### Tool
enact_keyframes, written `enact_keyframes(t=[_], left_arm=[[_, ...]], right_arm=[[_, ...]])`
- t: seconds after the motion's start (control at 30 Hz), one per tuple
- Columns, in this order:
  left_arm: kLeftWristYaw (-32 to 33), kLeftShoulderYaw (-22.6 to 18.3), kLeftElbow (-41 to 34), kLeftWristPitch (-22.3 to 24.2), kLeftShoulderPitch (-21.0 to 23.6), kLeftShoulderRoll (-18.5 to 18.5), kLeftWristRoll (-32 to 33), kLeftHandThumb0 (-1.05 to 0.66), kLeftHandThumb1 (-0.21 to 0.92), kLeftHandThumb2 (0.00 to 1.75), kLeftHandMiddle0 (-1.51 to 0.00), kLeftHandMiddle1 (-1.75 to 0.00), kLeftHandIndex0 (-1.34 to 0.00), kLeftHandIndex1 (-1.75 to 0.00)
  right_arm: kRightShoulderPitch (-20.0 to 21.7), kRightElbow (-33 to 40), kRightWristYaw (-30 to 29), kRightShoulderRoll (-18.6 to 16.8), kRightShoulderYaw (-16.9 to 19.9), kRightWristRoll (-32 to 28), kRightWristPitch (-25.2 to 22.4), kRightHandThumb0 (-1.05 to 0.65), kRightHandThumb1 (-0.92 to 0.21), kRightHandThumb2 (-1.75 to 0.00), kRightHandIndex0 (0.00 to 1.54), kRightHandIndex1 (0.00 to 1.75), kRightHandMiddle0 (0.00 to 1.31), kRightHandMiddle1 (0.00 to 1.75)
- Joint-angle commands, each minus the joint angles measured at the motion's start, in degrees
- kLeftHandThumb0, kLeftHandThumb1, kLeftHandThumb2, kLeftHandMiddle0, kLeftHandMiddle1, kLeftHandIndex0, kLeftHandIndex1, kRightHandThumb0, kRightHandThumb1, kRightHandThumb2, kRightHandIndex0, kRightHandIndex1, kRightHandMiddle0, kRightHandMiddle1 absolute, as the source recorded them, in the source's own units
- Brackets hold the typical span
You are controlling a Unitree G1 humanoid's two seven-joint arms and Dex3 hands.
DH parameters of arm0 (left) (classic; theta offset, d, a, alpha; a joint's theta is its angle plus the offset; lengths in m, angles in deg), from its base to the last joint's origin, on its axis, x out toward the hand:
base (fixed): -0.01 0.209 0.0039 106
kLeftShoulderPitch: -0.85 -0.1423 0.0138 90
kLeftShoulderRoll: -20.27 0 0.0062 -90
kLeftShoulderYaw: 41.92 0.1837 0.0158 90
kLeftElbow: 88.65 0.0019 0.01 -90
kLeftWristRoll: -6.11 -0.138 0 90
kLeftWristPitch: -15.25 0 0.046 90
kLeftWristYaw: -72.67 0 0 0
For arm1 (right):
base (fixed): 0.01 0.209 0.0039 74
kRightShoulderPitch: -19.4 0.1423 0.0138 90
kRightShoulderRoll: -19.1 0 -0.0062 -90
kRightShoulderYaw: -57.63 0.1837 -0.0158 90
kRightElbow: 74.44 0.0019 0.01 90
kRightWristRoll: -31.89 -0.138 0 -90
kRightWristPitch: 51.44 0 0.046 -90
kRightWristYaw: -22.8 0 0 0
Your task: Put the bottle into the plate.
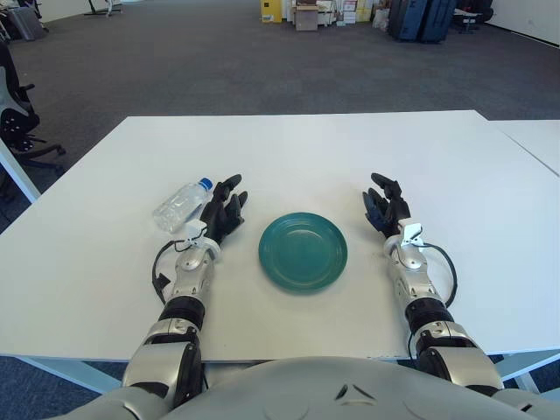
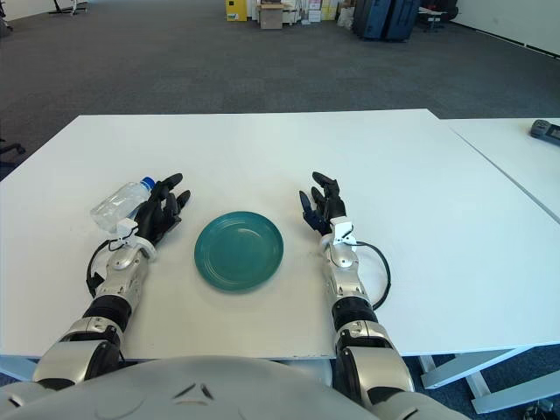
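Head-camera view of a white rectangular table (image 1: pixel 306 149) with both arms of the robot extended forward over its near edge.

Far left: a clear plastic bottle with a blue cap (image 1: pixel 181 205) lies on its side on the tabletop, cap end pointing away from the robot and slightly toward the centre. It rests on the bare table surface, outside the plate and well to the plate's left.

Left of centre: the left hand (image 1: pixel 222 215), dark-fingered on a silver forearm, lies just beside the bottle on its right side. Its fingers (image 1: pixel 229 185) are extended forward and relaxed, enclosing nothing; whether the hand touches the bottle wall cannot be told from either view. A black cable loops beside the wrist.

Centre: a round teal plate with a shallow raised rim (image 1: pixel 278 267) sits flat on the table between the two hands, near the robot's edge. Nothing lies in it.

Right of centre: the right hand (image 2: pixel 319 208) rests to the right of the plate, apart from its rim. Its fingers (image 2: pixel 323 182) likewise point forward, spread and loose, with nothing held. A black cable also loops at this wrist.

Far right: a second white table (image 2: pixel 516 157) adjoins the first, separated by a narrow seam; a small dark object (image 2: pixel 546 129) lies at its far edge.

Background: grey carpeted floor (image 1: pixel 219 61).
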Motion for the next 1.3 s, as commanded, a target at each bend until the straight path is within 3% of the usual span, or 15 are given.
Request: enact_keyframes(t=[0.0,0.4,0.63,0.73,0.87,1.07,1.27], left_arm=[[0.42,0.16,-0.03,0.8,-0.95,0.15,-0.43,-0.79,0.92,0.88,-0.42,0.0,0.0,-0.71],[0.8,0.37,-1.3,0.39,-2.62,0.62,-0.78,-0.76,0.92,0.85,-0.42,0.0,0.0,-0.73],[3.02,0.41,-2.72,-3.16,-3.96,2.27,-1.62,-0.7,0.92,0.74,-0.46,-0.02,0.0,-0.77],[5.65,1.04,-9.29,-0.71,-5.2,2.86,-2.67,-0.66,0.92,0.62,-0.49,-0.03,0.0,-0.81],[9.51,2.66,-24.05,7.21,-8.82,4.15,-4.36,-0.61,0.92,0.47,-0.53,-0.04,-0.02,-0.85],[16.38,3.87,-31.05,15.13,-9.18,4.81,-10.5,-0.58,0.86,0.38,-0.61,-0.08,-0.09,-0.89],[21.4,4.9,-34.78,19.07,-8.56,5.04,-15.05,-0.57,0.8,0.34,-0.67,-0.12,-0.14,-0.91]], right_arm=[[-2.29,-1.54,-0.33,-0.46,-0.32,0.4,-2.21,-0.64,-0.92,-0.4,0.31,0.0,0.0,0.74],[-3.41,-0.13,-0.9,-1.05,-0.52,0.7,-1.34,-0.66,-0.92,-0.4,0.33,0.01,0.0,0.79],[-3.93,-0.11,-1.11,-1.63,-0.63,0.56,-0.7,-0.67,-0.92,-0.41,0.34,0.01,0.0,0.78],[-3.99,-0.18,-1.13,-1.74,-0.67,0.49,-0.65,-0.67,-0.92,-0.4,0.33,0.01,0.0,0.78],[-4.3,0.53,-1.12,-1.84,-0.76,0.5,-0.86,-0.66,-0.92,-0.4,0.33,0.01,0.0,0.76],[-4.14,0.29,-1.08,-2.07,-0.75,0.39,-0.72,-0.64,-0.92,-0.4,0.33,0.0,0.0,0.75],[-4.09,0.54,-1.11,-2.31,-0.87,0.43,-0.66,-0.64,-0.92,-0.4,0.33,0.0,0.0,0.74]])
